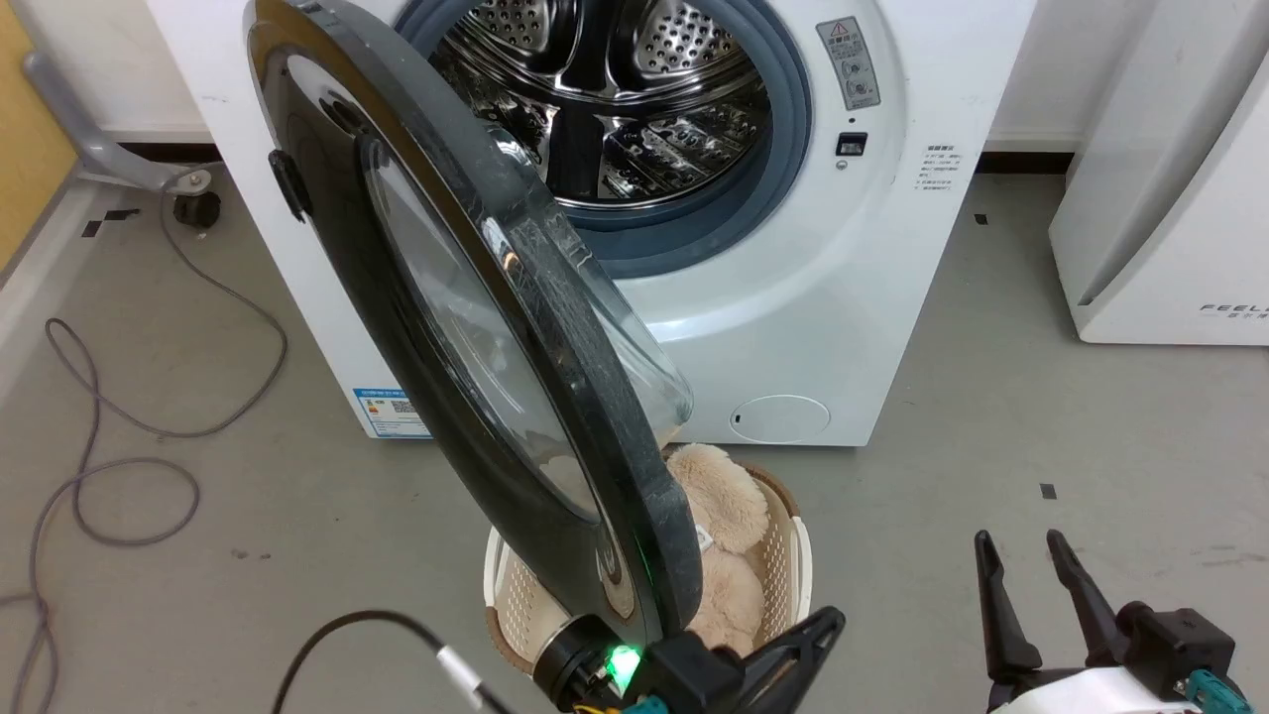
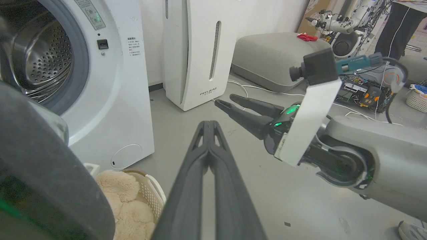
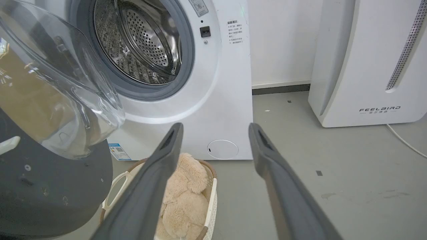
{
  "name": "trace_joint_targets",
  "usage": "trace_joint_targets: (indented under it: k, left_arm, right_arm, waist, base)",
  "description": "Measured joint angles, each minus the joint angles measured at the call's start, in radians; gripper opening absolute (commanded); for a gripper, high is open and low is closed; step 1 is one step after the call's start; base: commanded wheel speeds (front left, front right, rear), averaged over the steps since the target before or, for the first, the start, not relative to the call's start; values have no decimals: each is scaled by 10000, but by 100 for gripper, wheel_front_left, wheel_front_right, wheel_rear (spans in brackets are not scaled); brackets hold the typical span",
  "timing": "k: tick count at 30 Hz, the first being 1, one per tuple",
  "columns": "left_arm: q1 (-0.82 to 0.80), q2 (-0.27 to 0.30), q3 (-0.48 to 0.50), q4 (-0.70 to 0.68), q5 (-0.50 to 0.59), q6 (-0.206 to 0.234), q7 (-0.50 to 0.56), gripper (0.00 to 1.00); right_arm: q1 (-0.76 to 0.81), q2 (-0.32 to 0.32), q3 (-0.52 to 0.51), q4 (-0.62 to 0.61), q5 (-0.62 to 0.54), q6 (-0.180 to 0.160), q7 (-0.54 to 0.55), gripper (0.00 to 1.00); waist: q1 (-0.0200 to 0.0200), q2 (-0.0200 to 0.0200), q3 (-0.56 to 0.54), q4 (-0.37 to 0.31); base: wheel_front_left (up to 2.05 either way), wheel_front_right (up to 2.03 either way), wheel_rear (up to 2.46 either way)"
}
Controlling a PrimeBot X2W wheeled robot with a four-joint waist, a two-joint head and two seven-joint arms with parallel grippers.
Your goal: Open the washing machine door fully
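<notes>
Left wrist view: left fingers point(image 2: 196, 163) clenched, empty; right fingers point(image 2: 248, 119) spread. Head view: washing machine door point(image 1: 446, 327) part-open over basket point(image 1: 798, 560).

Long dark two-fingered left gripper point(image 2: 209, 124), jaws pressed shut, matching right gripper point(image 1: 1019, 543), jaws spread wide and empty, on pale grey forearm point(image 2: 383, 160)

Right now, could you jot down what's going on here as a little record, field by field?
door: washing machine door stands swung out, lower edge above the basket
machine: white washing machine, steel drum exposed
left gripper: shut, holding nothing, beside the door's lower edge
right gripper: open, empty, apart from the door
basket contents: beige plush toy
nearby: white FEELBIRD appliance on the robot's right
task status: door open, whether fully is unclear
</notes>
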Motion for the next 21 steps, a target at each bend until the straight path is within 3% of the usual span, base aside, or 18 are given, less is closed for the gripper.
trace_joint_targets:
  k: [10, 21]
  left_arm:
    - [-1181, -598, 640, 2197, -244, 859, -1068, 0]
    - [-1591, -750, 734, 3064, -416, 1488, -1632, 0]
  right_arm:
    - [-60, 0, 167, 278, 157, 0, -33, 100]
    - [-53, 0, 259, 477, 245, 0, -23, 100]
  waist:
    - [0, 0, 8, -243]
    - [0, 0, -148, -413]
  base:
    - [0, 0, 0]
    - [0, 0, 0]
